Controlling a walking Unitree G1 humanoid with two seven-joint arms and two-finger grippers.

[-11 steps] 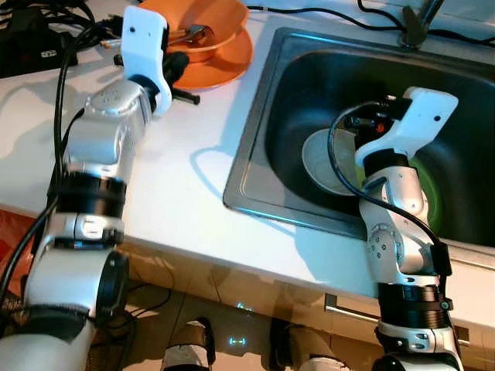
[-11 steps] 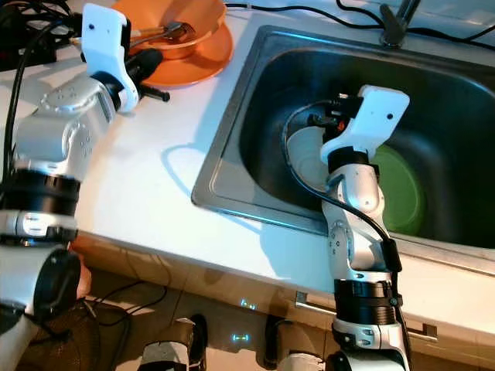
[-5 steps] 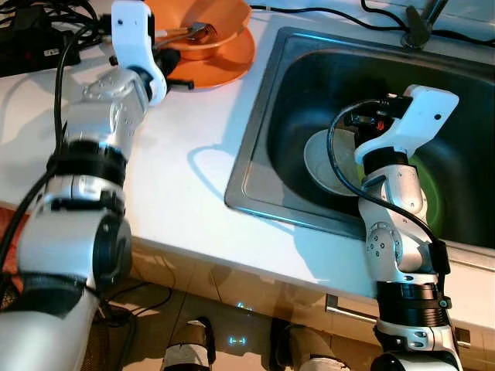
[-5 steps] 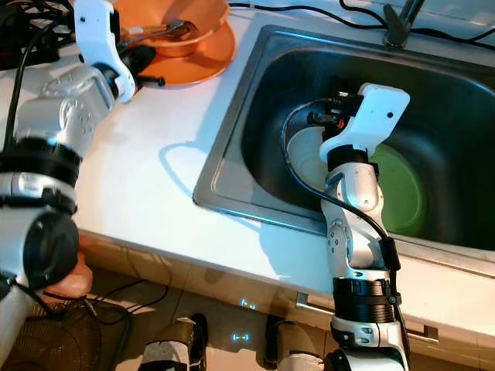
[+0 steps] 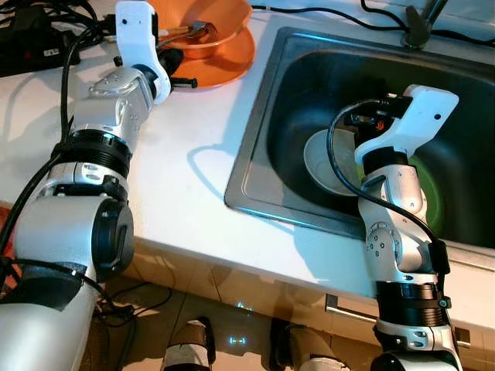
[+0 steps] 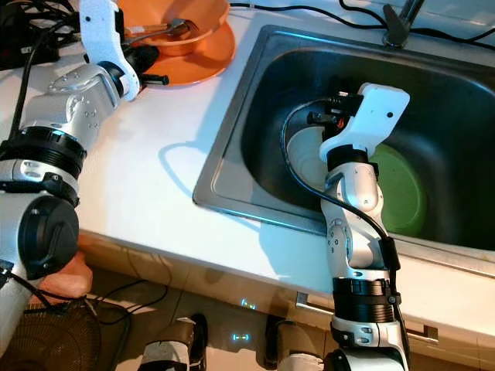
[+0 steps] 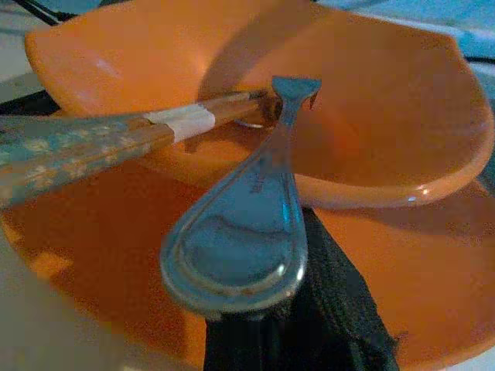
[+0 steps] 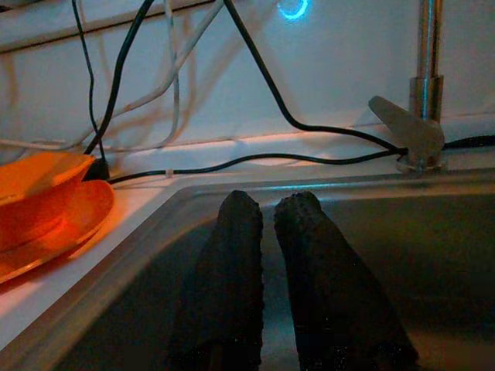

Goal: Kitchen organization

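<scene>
One fork (image 7: 240,232) seen, its round end just above the left gripper (image 5: 172,63), black fingers closed up tight under it. Found it over the orange plate (image 7: 93,255) at the far end of the white counter (image 5: 193,178). Saw its tined head pointed into the orange bowl (image 7: 387,116) on that plate, right next to the chopsticks (image 7: 93,143) lying across the bowl's edge. Could not tell if the tined head touched the bowl.

Looked like metal: hard, light, smooth and shiny, so likely slippery. Would not bend or break, but could slide or swing in a loose pinch. Probably safer to grab by the thin neck or the handle than by the tined end. Judged the plate and bowl easy to chip, so best to lower the fork softly.

Reached the left arm far forward and up along the counter, wrist turned in toward the dishes.

Held the right arm bent up over the sink (image 5: 251,166), with the right gripper (image 8: 267,224) aimed at the back wall. Kept its two fingers (image 8: 232,255) almost together, only a thin crack between, with nothing in them. Saw a white plate (image 5: 319,158) and a green plate (image 6: 406,193) down in the sink below it.
</scene>
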